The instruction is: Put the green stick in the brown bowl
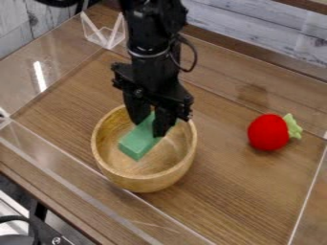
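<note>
A light-brown wooden bowl sits on the table at lower centre. Over its hollow hangs the green stick, a flat light-green block tilted with its lower end down to the left. My gripper points straight down and is shut on the stick's upper end, its black fingers on either side of it. Whether the stick's lower end touches the bowl's floor I cannot tell. The black arm rises from the gripper toward the top of the view.
A red strawberry-like toy with a green top lies on the wood to the right of the bowl. Clear plastic walls fence the table on all sides. A folded clear piece stands at the back left.
</note>
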{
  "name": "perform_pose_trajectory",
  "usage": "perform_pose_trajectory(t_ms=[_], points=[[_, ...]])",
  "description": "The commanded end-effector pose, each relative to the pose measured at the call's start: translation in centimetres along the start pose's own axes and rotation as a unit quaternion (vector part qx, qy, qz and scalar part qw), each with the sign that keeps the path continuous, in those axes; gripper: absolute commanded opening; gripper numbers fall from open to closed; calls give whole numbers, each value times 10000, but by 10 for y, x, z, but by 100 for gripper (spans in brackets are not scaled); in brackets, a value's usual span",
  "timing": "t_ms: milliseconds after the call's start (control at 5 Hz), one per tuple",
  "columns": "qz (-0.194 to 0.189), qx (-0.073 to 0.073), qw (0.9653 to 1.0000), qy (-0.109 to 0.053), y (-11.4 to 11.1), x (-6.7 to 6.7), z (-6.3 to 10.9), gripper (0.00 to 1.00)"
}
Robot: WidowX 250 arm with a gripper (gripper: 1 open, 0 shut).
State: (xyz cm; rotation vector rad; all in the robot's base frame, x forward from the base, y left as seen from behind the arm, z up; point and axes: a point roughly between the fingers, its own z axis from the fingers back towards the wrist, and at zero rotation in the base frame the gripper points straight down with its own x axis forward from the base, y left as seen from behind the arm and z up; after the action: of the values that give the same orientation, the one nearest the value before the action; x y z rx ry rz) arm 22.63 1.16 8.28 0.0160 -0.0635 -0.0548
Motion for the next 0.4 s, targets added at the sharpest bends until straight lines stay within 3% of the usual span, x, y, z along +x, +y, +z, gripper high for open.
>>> perform_pose_trajectory(t_ms=[0, 200], points=[[69, 13, 9999, -93, 4, 4, 2, 0], [118, 9, 9999, -77, 6, 2, -1, 0]])
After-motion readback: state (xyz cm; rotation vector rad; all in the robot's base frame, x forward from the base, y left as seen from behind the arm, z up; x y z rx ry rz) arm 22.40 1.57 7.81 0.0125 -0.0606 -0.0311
